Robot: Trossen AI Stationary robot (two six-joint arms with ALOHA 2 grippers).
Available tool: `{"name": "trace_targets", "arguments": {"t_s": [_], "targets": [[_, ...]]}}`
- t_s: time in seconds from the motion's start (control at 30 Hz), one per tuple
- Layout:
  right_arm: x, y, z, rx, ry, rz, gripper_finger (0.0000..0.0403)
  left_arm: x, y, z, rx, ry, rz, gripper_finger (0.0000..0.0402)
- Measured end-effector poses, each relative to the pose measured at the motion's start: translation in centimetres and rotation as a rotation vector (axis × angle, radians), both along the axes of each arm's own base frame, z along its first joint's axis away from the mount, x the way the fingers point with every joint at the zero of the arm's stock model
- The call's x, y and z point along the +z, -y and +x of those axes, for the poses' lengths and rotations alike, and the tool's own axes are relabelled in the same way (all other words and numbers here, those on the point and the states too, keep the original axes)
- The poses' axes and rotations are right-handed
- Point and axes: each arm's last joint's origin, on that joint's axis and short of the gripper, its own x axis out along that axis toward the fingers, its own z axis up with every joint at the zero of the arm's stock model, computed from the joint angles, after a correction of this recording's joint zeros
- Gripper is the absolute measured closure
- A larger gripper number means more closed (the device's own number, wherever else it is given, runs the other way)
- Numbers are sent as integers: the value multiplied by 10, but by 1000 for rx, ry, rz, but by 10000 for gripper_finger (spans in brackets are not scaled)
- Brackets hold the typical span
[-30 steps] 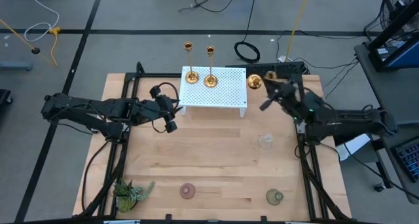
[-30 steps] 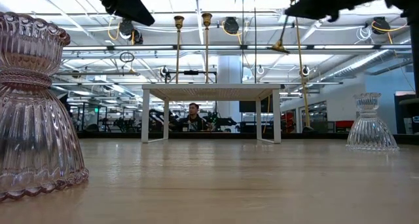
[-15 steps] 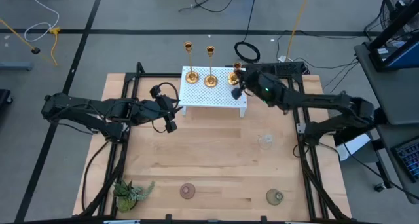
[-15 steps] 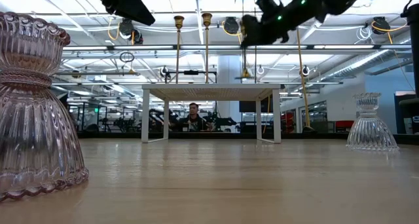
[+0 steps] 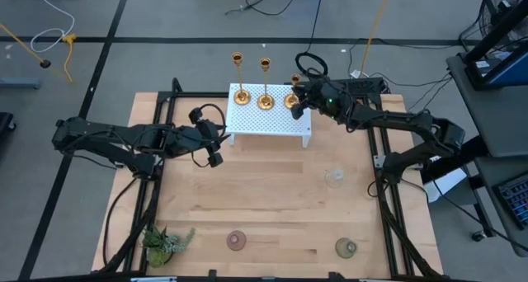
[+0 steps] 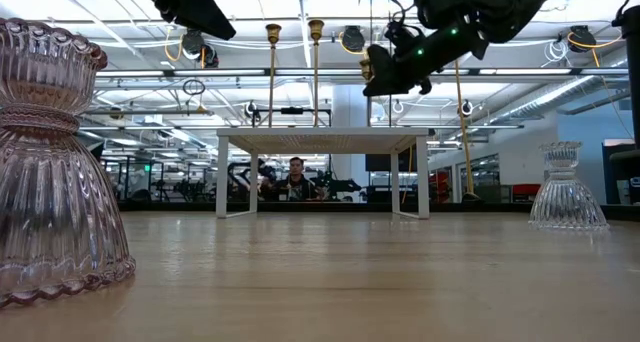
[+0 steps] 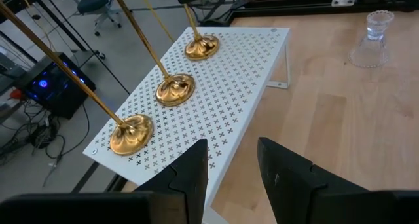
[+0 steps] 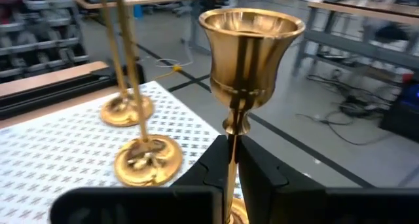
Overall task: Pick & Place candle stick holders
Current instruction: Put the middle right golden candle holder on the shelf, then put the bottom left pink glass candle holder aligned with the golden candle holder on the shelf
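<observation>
The wooden worktop (image 5: 272, 191) carries a white perforated rack (image 5: 268, 117) at its far edge, and both dark arms reach in toward that rack from either side.

The right arm stretches across to the rack's right end, where the right gripper (image 5: 299, 101) has its fingers (image 8: 258, 175) clamped on the stem of the third gold candlestick (image 8: 250, 54) (the right wrist view shows the cup rising straight up between them). Its round base (image 7: 201, 46) sits on the rack's perforated top, in line with the other two. In the low view the same gripper (image 6: 385, 72) hangs above the rack's right side.

The left arm waits over the worktop just left of the rack, its left gripper (image 5: 213, 146) holding nothing, fingers (image 7: 288, 175) apart, pointing at the rack's near edge.

The first gold candlestick (image 5: 240, 91) and second gold candlestick (image 5: 265, 96) stand upright on the rack, side by side, their bases near each other but apart.

Down on the worktop, well clear of the rack, the clear glass holder (image 5: 333, 178) stands right of centre. The pink glass holder (image 5: 237, 240) and green glass holder (image 5: 346, 248) sit near the front edge, with a leafy plant sprig (image 5: 165, 242) at the front left corner.
</observation>
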Motion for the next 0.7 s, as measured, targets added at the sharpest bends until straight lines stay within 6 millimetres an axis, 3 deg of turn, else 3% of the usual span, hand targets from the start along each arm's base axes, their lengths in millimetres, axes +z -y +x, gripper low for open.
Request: {"name": "trace_targets", "arguments": {"t_s": [0.47,0.7], "targets": [[1,1,-3,23,-13,-1,277,-3,1,-1,-37,-31,-23,261],[17,-13,-24,31,-65,31,244,-5,11,-1,-153,-47,-87,261]]}}
